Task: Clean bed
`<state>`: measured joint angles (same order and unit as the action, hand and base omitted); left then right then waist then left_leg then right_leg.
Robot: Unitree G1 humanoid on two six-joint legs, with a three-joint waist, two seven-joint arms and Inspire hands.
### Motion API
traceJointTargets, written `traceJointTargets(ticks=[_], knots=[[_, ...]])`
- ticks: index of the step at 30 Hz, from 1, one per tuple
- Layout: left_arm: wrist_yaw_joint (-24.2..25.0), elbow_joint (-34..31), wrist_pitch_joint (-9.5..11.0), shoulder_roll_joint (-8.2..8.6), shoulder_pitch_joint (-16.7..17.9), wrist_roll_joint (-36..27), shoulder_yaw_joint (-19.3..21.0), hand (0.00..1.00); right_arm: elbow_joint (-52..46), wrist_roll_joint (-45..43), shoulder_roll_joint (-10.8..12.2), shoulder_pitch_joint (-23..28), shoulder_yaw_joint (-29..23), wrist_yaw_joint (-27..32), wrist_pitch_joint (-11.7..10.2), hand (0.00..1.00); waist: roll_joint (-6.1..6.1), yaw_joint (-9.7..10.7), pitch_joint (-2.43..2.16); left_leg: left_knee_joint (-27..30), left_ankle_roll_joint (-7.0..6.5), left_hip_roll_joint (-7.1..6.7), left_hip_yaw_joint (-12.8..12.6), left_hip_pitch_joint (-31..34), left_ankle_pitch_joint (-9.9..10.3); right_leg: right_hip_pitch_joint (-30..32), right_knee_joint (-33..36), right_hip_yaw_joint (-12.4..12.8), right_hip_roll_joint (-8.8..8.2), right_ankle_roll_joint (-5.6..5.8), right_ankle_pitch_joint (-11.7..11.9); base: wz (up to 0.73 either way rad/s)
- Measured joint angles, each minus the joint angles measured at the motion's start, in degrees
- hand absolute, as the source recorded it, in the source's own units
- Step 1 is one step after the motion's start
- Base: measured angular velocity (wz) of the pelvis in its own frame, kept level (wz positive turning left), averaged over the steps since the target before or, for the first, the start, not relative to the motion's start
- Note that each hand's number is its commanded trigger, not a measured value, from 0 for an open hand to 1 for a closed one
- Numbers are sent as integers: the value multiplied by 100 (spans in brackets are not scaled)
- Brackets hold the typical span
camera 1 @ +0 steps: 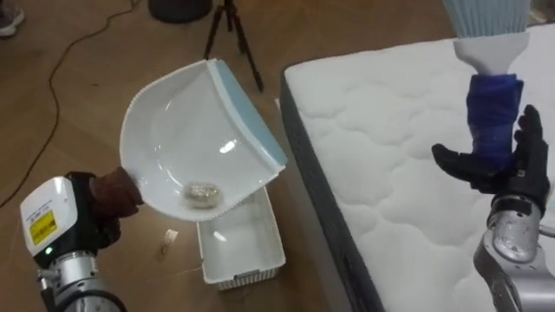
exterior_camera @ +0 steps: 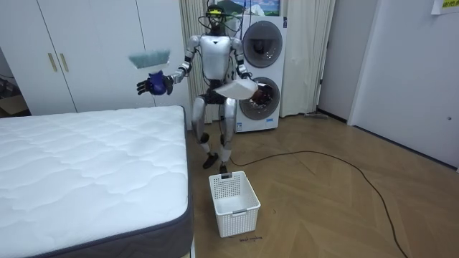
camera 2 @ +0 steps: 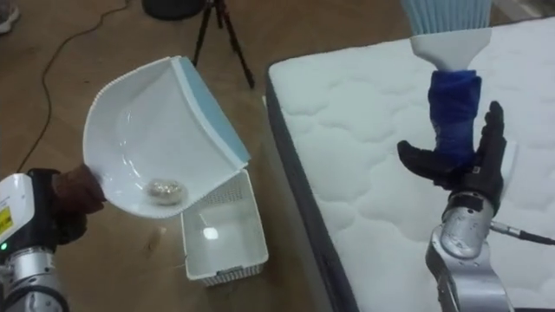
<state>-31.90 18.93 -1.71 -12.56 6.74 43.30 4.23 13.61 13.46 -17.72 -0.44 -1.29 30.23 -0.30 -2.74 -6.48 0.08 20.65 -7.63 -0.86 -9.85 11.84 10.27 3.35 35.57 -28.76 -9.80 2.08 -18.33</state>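
Note:
My left hand (camera 1: 108, 198) is shut on the handle of a white dustpan (camera 1: 191, 130) with a pale blue lip. The pan is held above the floor beside the bed, and a small crumpled wad (camera 1: 201, 192) lies in its hollow. Directly below stands a white slatted basket (camera 1: 238, 243) on the wooden floor. My right hand (camera 1: 512, 169) is raised over the white quilted mattress (camera 1: 390, 130) and grips the blue handle of a brush (camera 1: 490, 39) with pale blue bristles pointing up. In the room view I stand at the bed's far corner, with the basket (exterior_camera: 234, 203) in front of me.
The mattress's dark side edge (camera 1: 316, 199) runs close to the basket. A black tripod (camera 1: 230, 39) and a cable (camera 1: 61, 61) are on the floor behind the pan. A small scrap (camera 1: 167, 243) lies left of the basket. Stacked washing machines (exterior_camera: 262, 72) and wardrobes (exterior_camera: 86, 57) stand behind me.

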Motion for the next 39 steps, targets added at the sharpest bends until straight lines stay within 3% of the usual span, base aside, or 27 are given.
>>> traceJointTargets(ticks=[1, 3, 4, 6, 7, 8, 9, 10, 11, 12, 13, 19, 20, 21, 23, 28, 31, 34, 37, 39], knots=[[0, 1, 0, -17, 0, -2, -1, 100, 32, -5, 9, 0, 5, -8, 0, 0, 8, 36, 6, 2, 10, -10, 152, -7, -15, 125, -18, 110, 17, 0, 1, 113], [-10, 2, -2, -140, 4, -126, -117, 100, 238, -2, 10, 16, 5, 25, 1, 0, -30, 230, 13, -9, 51, -97, 742, -98, -93, 452, -497, 668, 87, 32, 99, 137], [-8, 2, -1, -176, 3, -144, -153, 100, 266, -2, 11, 25, 7, 27, 1, 0, -43, 307, 18, -1, 56, -110, 836, -115, -96, 497, -710, 831, 113, 36, 177, 125], [1, 3, 7, -244, 1, -216, -186, 100, 269, -8, 16, 58, 7, 22, 1, 0, -94, 373, 23, 58, 129, -251, 1339, -99, -74, 691, -1554, 1427, 232, 33, 607, 116], [4, 3, 10, -262, 1, -254, -188, 100, 269, -8, 14, 58, 5, 24, 1, 0, -121, 408, 12, 103, 146, -286, 1459, -55, -56, 705, -1755, 1535, 273, 29, 694, 116], [13, 21, 11, -269, -1, -282, -173, 100, 270, -16, 10, 64, 1, 26, -1, 0, -142, 466, 19, 219, 253, -341, 1681, -5, -29, 721, -2008, 1757, 406, 76, 924, 118], [40, 21, 11, -274, -7, -277, -185, 100, 278, -22, -13, 89, -13, 33, -1, 0, -118, 506, 24, 309, 312, -357, 1745, 74, 7, 618, -2100, 1783, 493, 91, 1092, 115], [51, 21, 12, -277, -25, -278, -197, 100, 302, -6, -43, 88, -13, 33, -6, 0, -110, 509, 34, 310, 327, -348, 1707, 85, 15, 588, -2125, 1753, 494, 99, 1185, 107], [102, 34, 38, -269, -60, -277, -207, 100, 399, 43, -103, 89, -32, 1, -12, 0, -88, 515, 41, 310, 345, -257, 1465, 113, 34, 540, -2165, 1742, 510, 71, 1405, 78], [123, 35, 52, -272, -60, -264, -192, 100, 448, 68, -106, 101, -74, -77, -11, 0, -34, 463, 46, 262, 359, -151, 1249, 126, 45, 520, -2166, 1694, 541, 27, 1376, 63], [127, 38, 53, -273, -52, -263, -153, 100, 447, 70, -103, 106, -75, -133, -11, 0, -11, 438, 47, 240, 372, -129, 1239, 128, 53, 518, -2152, 1701, 563, -9, 1365, 32], [113, 201, 52, -278, -55, -439, -3, 100, 365, 42, -104, 289, -62, -435, -12, 0, -1, 471, 56, 271, 509, -79, 1309, 86, 222, 565, -1721, 1728, 597, -127, 891, 20], [113, 207, 51, -271, -50, -437, -22, 100, 366, -8, -106, 288, -64, -483, -12, 0, -4, 500, 58, 379, 520, -53, 1243, 133, 273, 582, -1604, 1724, 599, -148, 786, 25], [111, 262, 60, -270, -60, -439, -67, 100, 405, -9, -106, 295, -58, -505, -14, 0, -3, 517, 62, 493, 515, 28, 1020, 153, 324, 567, -1511, 1739, 621, -154, 721, 24], [110, 461, 62, -275, -80, -437, -138, 100, 573, -7, -106, 293, -18, -548, -14, 0, -23, 512, 66, 578, 515, 111, 834, 127, 345, 484, -1468, 1744, 650, -176, 655, 22], [108, 952, -38, -279, -91, -436, -221, 100, 864, -8, -84, 228, 9, -605, -41, 0, 37, 471, 124, 565, 605, 227, 770, 279, 399, 602, -1486, 1729, 704, -274, 590, 10], [111, 1273, -27, -310, -327, -425, -224, 100, 1153, -99, -84, 137, 16, -609, -52, 0, 108, 481, 145, 579, 647, 241, 772, 602, 370, 930, -1344, 1650, 689, -307, 573, 14], [121, 1433, -32, -582, -550, -415, -226, 100, 1361, -384, -87, 83, 25, -661, -61, 0, 148, 544, 152, 683, 646, 244, 778, 902, 343, 1225, -1219, 1648, 680, -326, 571, 2], [123, 1918, -4, -990, -1142, -387, -415, 100, 1521, -492, -86, -14, 59, -649, -108, 0, 245, 661, 201, 811, 618, 223, 812, 1139, 327, 1433, -1091, 1594, 636, -325, 571, 8], [139, 2136, 15, -1366, -1594, -381, -694, 100, 1645, -503, -88, -216, 196, -664, -180, 0, 295, 733, 222, 830, 571, 195, 736, 1345, 282, 1721, -940, 1619, 561, -322, 572, -11]])
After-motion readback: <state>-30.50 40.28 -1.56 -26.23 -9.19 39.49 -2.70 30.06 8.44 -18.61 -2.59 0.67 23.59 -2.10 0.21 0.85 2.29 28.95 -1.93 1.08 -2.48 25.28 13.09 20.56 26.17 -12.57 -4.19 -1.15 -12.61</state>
